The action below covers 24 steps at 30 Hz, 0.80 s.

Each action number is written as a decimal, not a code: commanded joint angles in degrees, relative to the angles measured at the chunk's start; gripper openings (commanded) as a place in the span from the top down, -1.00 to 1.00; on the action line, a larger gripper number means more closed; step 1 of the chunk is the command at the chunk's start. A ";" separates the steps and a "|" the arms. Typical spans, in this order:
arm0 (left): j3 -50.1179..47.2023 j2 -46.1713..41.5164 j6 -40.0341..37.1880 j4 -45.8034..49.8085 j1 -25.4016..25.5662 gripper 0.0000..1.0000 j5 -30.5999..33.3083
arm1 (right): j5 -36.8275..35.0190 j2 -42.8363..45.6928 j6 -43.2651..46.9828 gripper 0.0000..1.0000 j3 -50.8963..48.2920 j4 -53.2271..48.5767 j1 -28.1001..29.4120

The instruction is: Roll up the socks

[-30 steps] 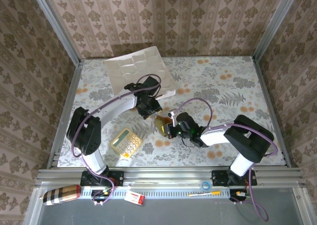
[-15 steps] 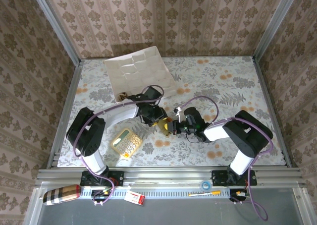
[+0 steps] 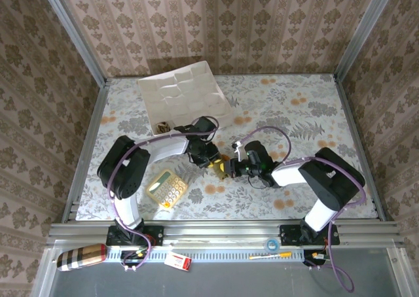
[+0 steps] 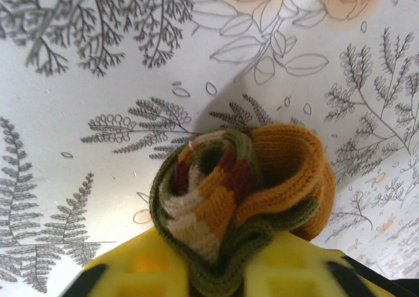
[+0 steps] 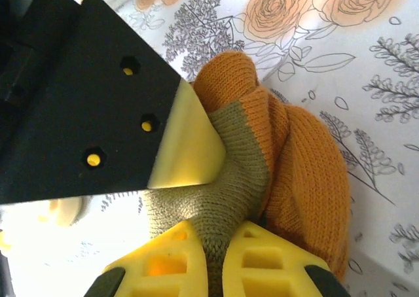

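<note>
Table covering (image 3: 294, 114): white cloth printed with grey ferns and orange roses, lying flat.
Yellow calculator (image 3: 166, 188): on the cloth at near left, set at an angle.
White embossed tray (image 3: 180, 94): far left, near the back wall.
Grey front ledge (image 3: 222, 277): holds a plaid roll (image 3: 81, 256), a red-and-white packet (image 3: 177, 262), a blue tape ring (image 3: 272, 245) and a yellow pen (image 3: 268, 256).

Mid worktop (image 3: 314, 114): sock (image 4: 242, 186) btwn L claw (image 4: 216, 271) & R claw (image 5: 216, 264); calc (image 3: 166, 187) front-left of it, tray (image 3: 183, 94) behind-left.
</note>
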<state>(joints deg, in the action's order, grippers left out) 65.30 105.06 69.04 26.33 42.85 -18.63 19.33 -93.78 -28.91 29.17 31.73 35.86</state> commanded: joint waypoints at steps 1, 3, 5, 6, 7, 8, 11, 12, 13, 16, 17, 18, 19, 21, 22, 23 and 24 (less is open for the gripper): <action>-5.10 6.65 2.18 13.88 1.19 0.90 2.29 | -10.10 2.45 9.42 0.57 -2.78 -18.37 2.65; -4.92 6.63 3.11 15.50 1.23 0.95 2.76 | -16.79 7.80 14.00 0.25 -2.81 -19.30 6.47; -3.41 6.64 3.32 17.84 1.26 1.00 3.86 | -27.37 14.64 18.52 0.07 -4.25 -18.42 12.21; -2.42 6.69 3.15 18.80 1.33 1.00 4.30 | -33.06 18.30 19.89 -0.05 -5.08 -17.76 14.85; -1.42 6.80 3.04 19.55 1.36 1.00 4.61 | -36.71 20.78 20.89 -0.11 -5.40 -17.89 16.58; -0.66 6.98 3.14 20.39 1.35 1.00 4.90 | -39.11 22.13 21.16 -0.13 -5.18 -19.02 17.73; 2.06 7.77 2.95 22.44 1.44 1.00 5.65 | -44.65 22.86 22.62 -0.34 -4.14 -22.14 22.06; 2.71 8.09 2.71 22.41 1.45 1.00 5.50 | -46.23 22.12 23.47 -0.39 -3.67 -22.22 23.66; 3.23 8.40 2.59 22.64 1.45 1.00 5.37 | -47.66 20.82 24.30 -0.40 -2.78 -22.41 24.90; 4.19 9.06 2.14 22.74 1.50 1.00 4.93 | -49.57 15.94 27.48 -0.40 1.13 -22.28 26.27; 4.58 9.24 2.07 23.07 1.45 1.00 4.92 | -49.65 14.79 28.45 -0.39 2.16 -22.05 26.41; 4.76 9.44 1.85 23.08 1.44 1.00 4.88 | -50.41 12.65 29.62 -0.38 3.71 -22.14 26.46; 5.03 9.45 1.65 23.01 1.48 1.00 4.88 | -51.93 10.75 30.50 -0.36 5.36 -22.42 26.57; 5.35 9.53 1.46 23.29 1.45 1.00 5.01 | -54.11 7.96 32.41 -0.35 7.85 -22.60 26.60; 5.51 9.53 1.29 23.39 1.47 1.00 5.05 | -55.42 6.59 32.84 -0.35 8.84 -22.68 26.55; 5.63 9.49 1.21 23.55 1.45 1.00 5.15 | -55.88 5.61 33.49 -0.34 9.42 -22.45 26.55; 5.73 9.45 1.11 23.60 1.40 1.00 5.19 | -55.81 4.47 34.03 -0.33 9.94 -22.32 26.38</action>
<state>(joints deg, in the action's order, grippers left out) 74.32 109.67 70.85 37.58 43.53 -18.92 -30.61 -87.13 1.30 37.23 10.13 62.15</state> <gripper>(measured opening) 0.081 0.669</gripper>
